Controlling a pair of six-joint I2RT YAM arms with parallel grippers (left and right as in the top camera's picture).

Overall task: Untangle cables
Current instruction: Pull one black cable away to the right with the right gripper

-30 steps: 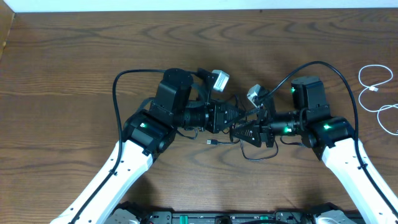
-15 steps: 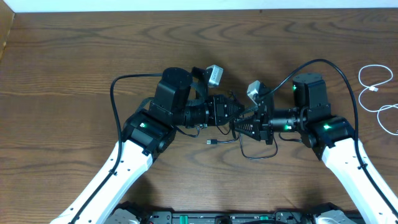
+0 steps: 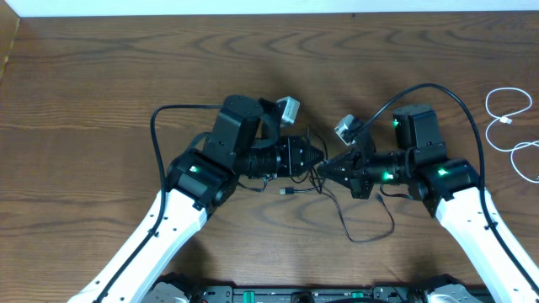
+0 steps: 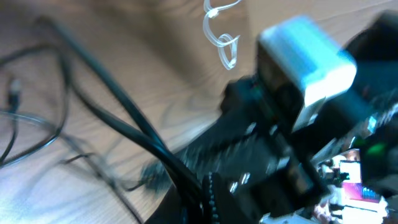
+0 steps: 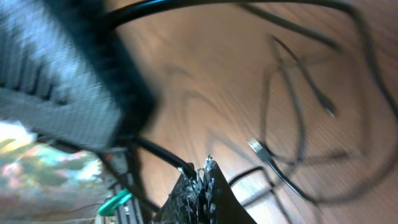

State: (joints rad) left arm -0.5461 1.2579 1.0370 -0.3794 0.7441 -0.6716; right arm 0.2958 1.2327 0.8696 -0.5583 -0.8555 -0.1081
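Left arm (image 3: 173, 215) and right arm (image 3: 473, 210): forearms angled inward, wrists roughly level. Left gripper (image 3: 315, 160): points toward the robot's right, jaws closed. Right gripper (image 3: 331, 167): faces it tip to tip, just beside the left gripper, jaws closed.

We see a dark brown wood-grain table (image 3: 101, 93) filling nearly the whole overhead frame. A thin white strip (image 3: 253, 7) runs along the top edge, past the table's far side; we can't tell if it's wall or floor. Lighter wood piece (image 3: 6, 38) at the upper left edge. Light is even, with a soft sheen on the tabletop in both wrist views.
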